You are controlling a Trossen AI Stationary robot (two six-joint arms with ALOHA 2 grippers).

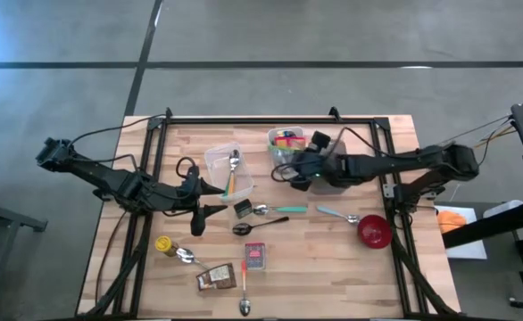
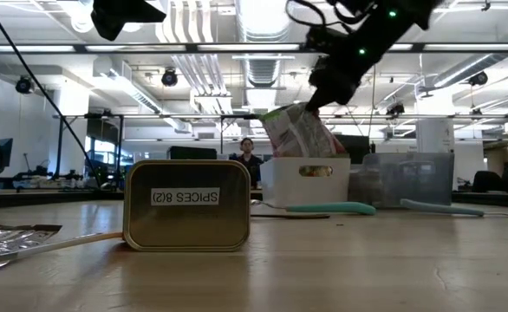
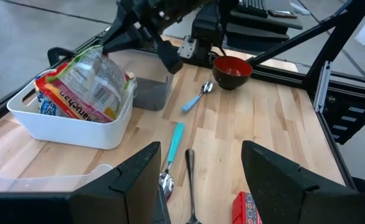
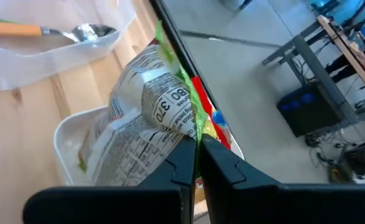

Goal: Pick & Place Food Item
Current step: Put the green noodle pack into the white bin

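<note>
Here, a white bin [image 3: 76, 127] is sitting toward the far side of the wooden surface [image 1: 315, 259], holding bright snack packets. The right pincer [image 4: 198, 149] is hanging just above that bin, its fingers pressed shut on the top edge of a crinkled food packet [image 4: 148, 134]. The packet is silver-grey with small printed text and a green and red edge, and it is hanging half in and half above the bin.

Just beside the bin, on its left-arm side, a clear tub [image 1: 226, 169] is holding a spoon with an orange handle. On the bin's other side a grey container [image 2: 406, 179] is standing.

Nearer than the bin, several spoons are lying loose, among them a teal-handled spoon [image 1: 278, 209]. A red bowl [image 1: 374, 231] is sitting well apart from the bin, nearer the front. A gold spice tin [image 2: 186, 205] is standing near the front edge.

The left pincer [image 3: 198, 177] is hovering past the clear tub from the bin, its fingers parted and gripping nothing.

Beyond the surface, a bright workshop with ceiling lights is showing, and a person [image 2: 247, 156] is sitting far behind the bin.
</note>
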